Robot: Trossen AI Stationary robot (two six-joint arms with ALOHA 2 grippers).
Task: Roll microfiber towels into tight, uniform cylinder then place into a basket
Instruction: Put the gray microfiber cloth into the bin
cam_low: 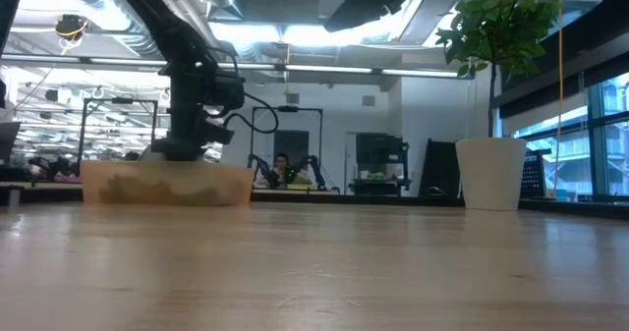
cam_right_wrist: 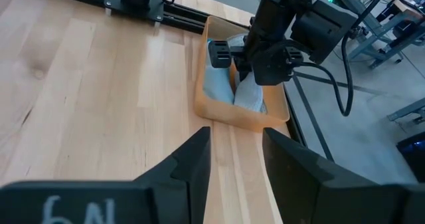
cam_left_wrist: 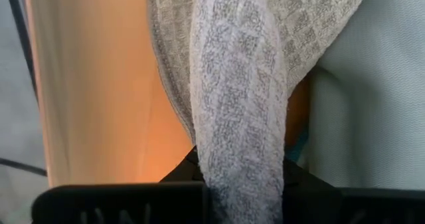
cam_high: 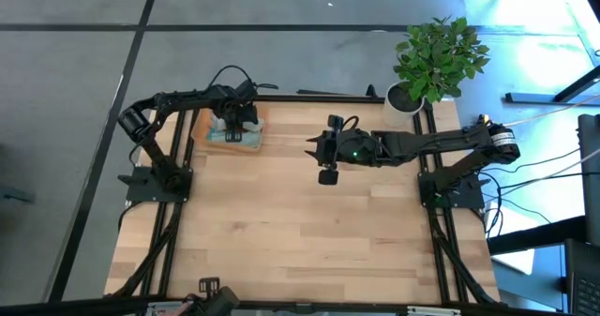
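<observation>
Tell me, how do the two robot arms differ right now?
The left gripper reaches down into the orange basket, closed on the grey-green towel; the right gripper hangs open and empty over bare table. The left arm works at the table's far left corner, while the right arm stretches toward the middle. Both are dark arms with two fingers.

Even, bright light covers the bench in the high view, with cool bluish glare on the floor beyond its far right corner. The low view is dimmer and backlit by ceiling strips, the near wood soft. In the left wrist view the cloth is sharp enough to show its weave and the basket wall glows orange.
</observation>
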